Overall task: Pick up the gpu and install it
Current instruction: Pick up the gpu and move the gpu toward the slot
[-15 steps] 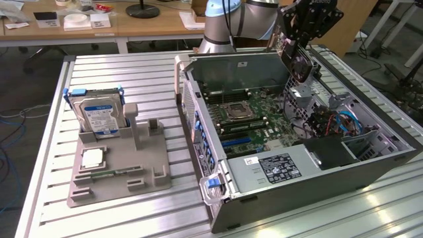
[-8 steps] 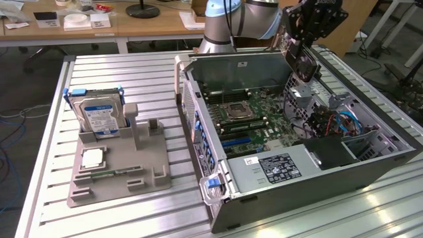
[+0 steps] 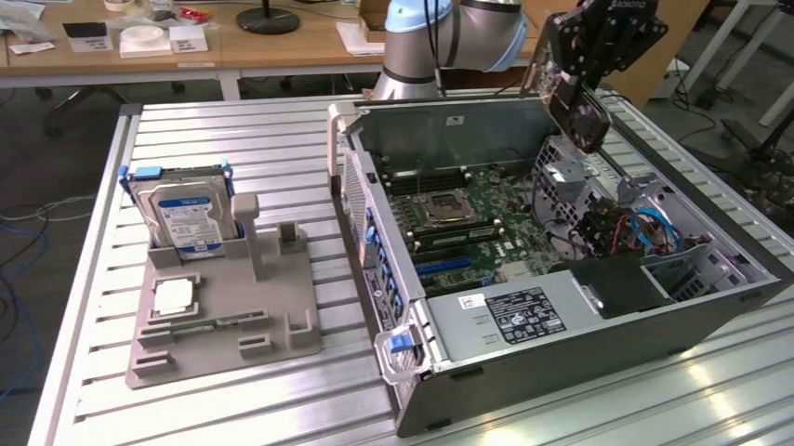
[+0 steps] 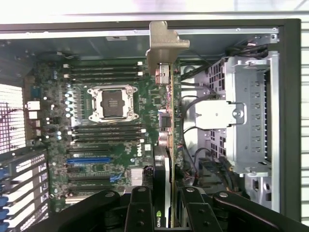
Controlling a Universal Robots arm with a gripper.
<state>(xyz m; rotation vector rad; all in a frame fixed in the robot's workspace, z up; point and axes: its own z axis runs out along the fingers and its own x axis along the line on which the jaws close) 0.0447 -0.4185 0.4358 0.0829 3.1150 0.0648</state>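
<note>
Arm (image 3: pixel 429 37) high, wrist downward — gripper (image 4: pixel 166 193) tight on gpu (image 4: pixel 166 101).

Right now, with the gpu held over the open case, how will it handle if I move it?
Probably stiff: the gpu hangs edge-on from the gripper with no visible sag. Likely end-heavy, given the metal bracket far from the grip, so it may pivot. Probably fragile: bare circuit edge exposed above the motherboard.

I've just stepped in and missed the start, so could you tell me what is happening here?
The gripper is shut on the gpu, holding it on edge above the open computer case, over the motherboard. The card is not yet installed. A hard drive stands in the grey holder at the exterior view's left.
</note>
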